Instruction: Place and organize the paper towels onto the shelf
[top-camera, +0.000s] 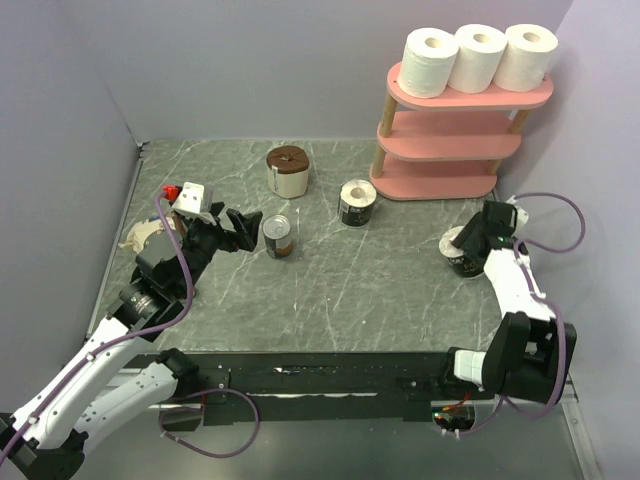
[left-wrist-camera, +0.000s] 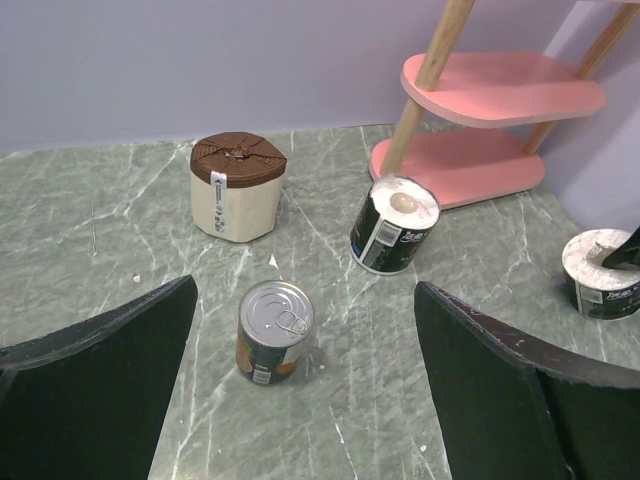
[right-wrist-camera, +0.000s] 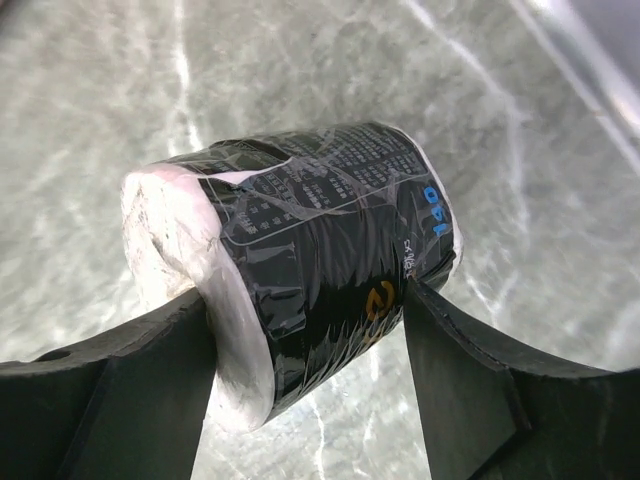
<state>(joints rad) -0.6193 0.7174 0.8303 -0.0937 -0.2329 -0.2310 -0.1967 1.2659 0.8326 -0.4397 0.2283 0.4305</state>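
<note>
The pink shelf (top-camera: 450, 145) stands at the far right with three white toilet paper rolls (top-camera: 478, 57) on its top board. It also shows in the left wrist view (left-wrist-camera: 500, 90). My right gripper (top-camera: 468, 250) is shut on a black-printed roll (right-wrist-camera: 320, 220), one finger at the roll's white end and one on its printed side, low in front of the shelf. A second black-printed roll (top-camera: 357, 203) stands upright mid-table. A cream roll with a brown top (top-camera: 288, 170) stands behind it. My left gripper (top-camera: 248, 228) is open and empty, just left of the can.
A small metal can (top-camera: 277, 237) stands upright right in front of my open left gripper (left-wrist-camera: 305, 288). A crumpled pale scrap (top-camera: 140, 236) lies by the left wall. Pale purple walls close in the table on the left, back and right.
</note>
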